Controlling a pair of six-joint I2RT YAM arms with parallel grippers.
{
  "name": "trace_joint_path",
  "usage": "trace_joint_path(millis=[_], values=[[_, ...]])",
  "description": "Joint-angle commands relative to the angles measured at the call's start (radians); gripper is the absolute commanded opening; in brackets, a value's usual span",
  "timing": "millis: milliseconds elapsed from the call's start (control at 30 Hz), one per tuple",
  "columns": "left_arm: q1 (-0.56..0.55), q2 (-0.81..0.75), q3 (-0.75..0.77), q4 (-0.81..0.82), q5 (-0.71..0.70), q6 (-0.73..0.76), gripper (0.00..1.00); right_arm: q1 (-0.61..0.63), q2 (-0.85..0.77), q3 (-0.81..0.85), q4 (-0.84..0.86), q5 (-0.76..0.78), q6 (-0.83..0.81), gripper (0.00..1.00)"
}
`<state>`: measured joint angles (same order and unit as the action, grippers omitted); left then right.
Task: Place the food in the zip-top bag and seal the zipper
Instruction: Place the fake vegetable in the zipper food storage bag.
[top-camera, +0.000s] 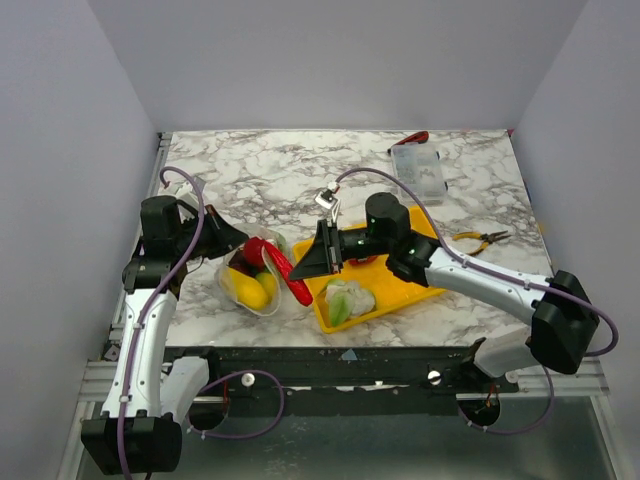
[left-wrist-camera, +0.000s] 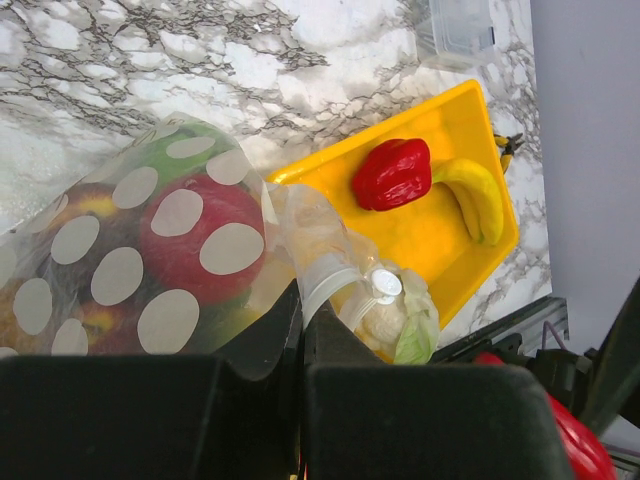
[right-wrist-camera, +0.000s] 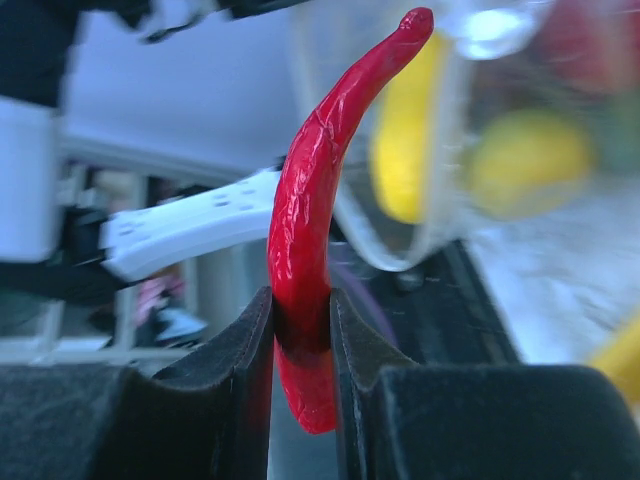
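Observation:
My left gripper (top-camera: 238, 243) (left-wrist-camera: 302, 305) is shut on the mouth edge of the zip-top bag (top-camera: 250, 285) (left-wrist-camera: 170, 250), holding it lifted. The dotted bag holds red, green and yellow food pieces. My right gripper (top-camera: 300, 270) (right-wrist-camera: 300, 325) is shut on a long red chili (top-camera: 282, 268) (right-wrist-camera: 312, 190), held at the bag's mouth (right-wrist-camera: 425, 150). On the yellow tray (top-camera: 400, 290) (left-wrist-camera: 425, 250) lie a red pepper (left-wrist-camera: 392, 172), a banana (left-wrist-camera: 478, 198) and a cauliflower (top-camera: 350, 298) (left-wrist-camera: 395, 322). The zipper strip is not clearly visible.
A rigid clear compartment box (top-camera: 417, 172) (left-wrist-camera: 458, 28) stands at the back right. Yellow-handled pliers (top-camera: 482, 240) lie right of the tray. The table's near edge and metal rail run just below the bag and tray.

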<state>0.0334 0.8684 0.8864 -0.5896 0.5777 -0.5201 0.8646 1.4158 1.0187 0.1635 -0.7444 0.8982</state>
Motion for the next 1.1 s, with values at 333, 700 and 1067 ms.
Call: trace_joint_path(millis=[333, 700, 1067], values=[[0.003, -0.029, 0.016, 0.012, -0.026, 0.005, 0.00, 0.079, 0.149, 0.010, 0.210, -0.090, 0.314, 0.00], [0.004, -0.040, 0.007, 0.018, -0.014, -0.007, 0.00, 0.088, 0.339, 0.203, 0.075, 0.249, 0.331, 0.04], [0.005, -0.049, -0.009, 0.011, -0.016, 0.005, 0.00, 0.096, 0.389, 0.345, -0.142, 0.445, 0.129, 0.49]])
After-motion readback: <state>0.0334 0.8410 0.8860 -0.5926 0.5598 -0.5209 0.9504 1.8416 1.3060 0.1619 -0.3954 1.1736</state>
